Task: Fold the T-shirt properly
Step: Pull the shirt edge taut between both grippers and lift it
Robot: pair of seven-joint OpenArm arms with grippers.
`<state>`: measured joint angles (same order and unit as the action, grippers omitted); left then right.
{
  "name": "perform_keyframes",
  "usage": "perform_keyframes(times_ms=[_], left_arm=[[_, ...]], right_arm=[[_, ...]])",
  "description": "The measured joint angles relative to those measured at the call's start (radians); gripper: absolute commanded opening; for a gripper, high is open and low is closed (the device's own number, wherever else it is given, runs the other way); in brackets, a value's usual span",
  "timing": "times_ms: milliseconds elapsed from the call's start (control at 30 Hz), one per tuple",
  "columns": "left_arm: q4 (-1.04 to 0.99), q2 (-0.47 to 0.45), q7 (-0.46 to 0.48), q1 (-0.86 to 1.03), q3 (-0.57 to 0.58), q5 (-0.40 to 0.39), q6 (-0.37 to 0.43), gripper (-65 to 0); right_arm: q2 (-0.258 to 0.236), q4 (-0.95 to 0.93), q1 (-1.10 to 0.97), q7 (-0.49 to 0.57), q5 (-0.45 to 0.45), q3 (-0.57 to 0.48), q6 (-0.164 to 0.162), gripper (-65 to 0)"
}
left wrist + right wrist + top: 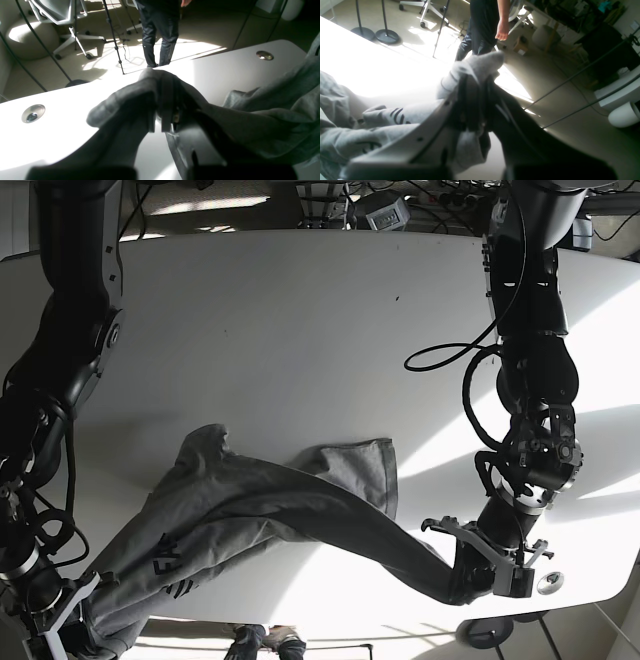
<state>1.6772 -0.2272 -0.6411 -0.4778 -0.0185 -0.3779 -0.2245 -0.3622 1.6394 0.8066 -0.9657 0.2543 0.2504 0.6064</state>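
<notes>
Sunlit white table (300, 310) is being covered near its front edge by the crumpled grey cotton T-shirt (270, 510). One corner is being pinched by the left gripper (478, 572), another by the right gripper (68, 625).

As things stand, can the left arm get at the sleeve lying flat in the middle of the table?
Probably not yet. The left gripper is shut on the T-shirt at the table's near edge, cloth hanging slack, so it must let go before going to the sleeve.
</notes>
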Motion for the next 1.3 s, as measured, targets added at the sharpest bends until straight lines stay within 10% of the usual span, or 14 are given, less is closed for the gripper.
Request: perform_keyframes(times_ms=[300, 533, 1000, 1300], left_arm=[[-0.199, 0.0, -0.129, -0.466, -0.176, 0.003, -0.061, -65.0], [-0.201, -0.031, -0.19, -0.497, -0.196, -0.002, -0.061, -65.0], [0.233, -0.015, -0.286, 0.233, -0.363, -0.005, -0.065, -65.0], [0.262, 0.009, -0.285, 0.634, -0.573, -0.264, -0.061, -65.0]], right_arm=[[-0.004, -0.287, 0.367, 0.023, -0.018, 0.005, 0.0, -62.9], [-0.011, -0.254, 0.26, 0.042, -0.01, 0.04, 0.005, -62.9], [0.119, 0.175, -0.639, 0.027, 0.117, 0.273, -0.003, -62.9], [0.255, 0.211, -0.927, 0.045, 0.116, 0.486, -0.003, -62.9]])
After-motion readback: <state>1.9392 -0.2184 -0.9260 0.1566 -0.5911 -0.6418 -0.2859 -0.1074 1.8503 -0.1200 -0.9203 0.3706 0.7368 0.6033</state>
